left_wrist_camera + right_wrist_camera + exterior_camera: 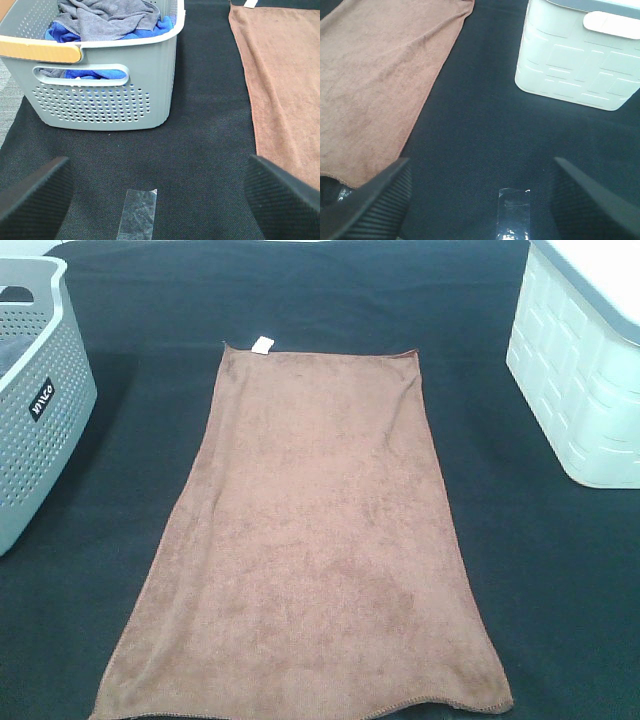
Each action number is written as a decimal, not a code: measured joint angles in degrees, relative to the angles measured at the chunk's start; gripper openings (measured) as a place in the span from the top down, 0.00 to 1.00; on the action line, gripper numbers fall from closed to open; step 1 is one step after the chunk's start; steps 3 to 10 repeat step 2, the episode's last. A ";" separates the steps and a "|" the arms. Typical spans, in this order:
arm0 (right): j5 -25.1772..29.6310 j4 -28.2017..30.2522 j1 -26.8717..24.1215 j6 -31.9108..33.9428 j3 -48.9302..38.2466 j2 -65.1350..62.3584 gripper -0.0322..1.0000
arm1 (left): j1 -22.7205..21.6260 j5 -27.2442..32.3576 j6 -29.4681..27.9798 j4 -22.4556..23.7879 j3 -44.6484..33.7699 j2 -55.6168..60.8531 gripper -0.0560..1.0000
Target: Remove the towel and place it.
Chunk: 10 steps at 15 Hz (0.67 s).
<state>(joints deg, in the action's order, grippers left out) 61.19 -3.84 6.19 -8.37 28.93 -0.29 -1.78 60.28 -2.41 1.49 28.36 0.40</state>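
towel (318,540) flat on black cloth (140,420); edges clear of both baskets

The gray basket (40,400) at nine o'clock and the white bin (580,360) at two o'clock run off the picture's edges. The towel (320,540) has its near hem partly cut off.

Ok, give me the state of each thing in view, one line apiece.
towel: spread flat on the black cloth, tag at far edge, untouched
grey basket: upright, holding grey and blue cloths
white basket: upright, contents hidden
left gripper: open, empty, over bare cloth
right gripper: open, empty, beside the towel
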 joint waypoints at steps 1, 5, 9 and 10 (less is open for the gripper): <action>0.00 0.00 0.00 0.00 0.00 0.00 0.26 | 0.00 0.00 0.00 -0.06 0.00 0.00 0.14; 0.00 0.00 0.00 0.00 0.00 0.00 0.26 | 0.00 0.00 0.00 -0.06 0.00 0.00 0.14; 0.00 0.00 0.00 0.00 0.00 0.00 0.26 | 0.00 0.00 0.00 -0.06 0.00 0.00 0.14; 0.00 0.00 0.00 0.00 0.00 0.00 0.26 | 0.00 0.00 0.00 -0.06 0.00 0.00 0.14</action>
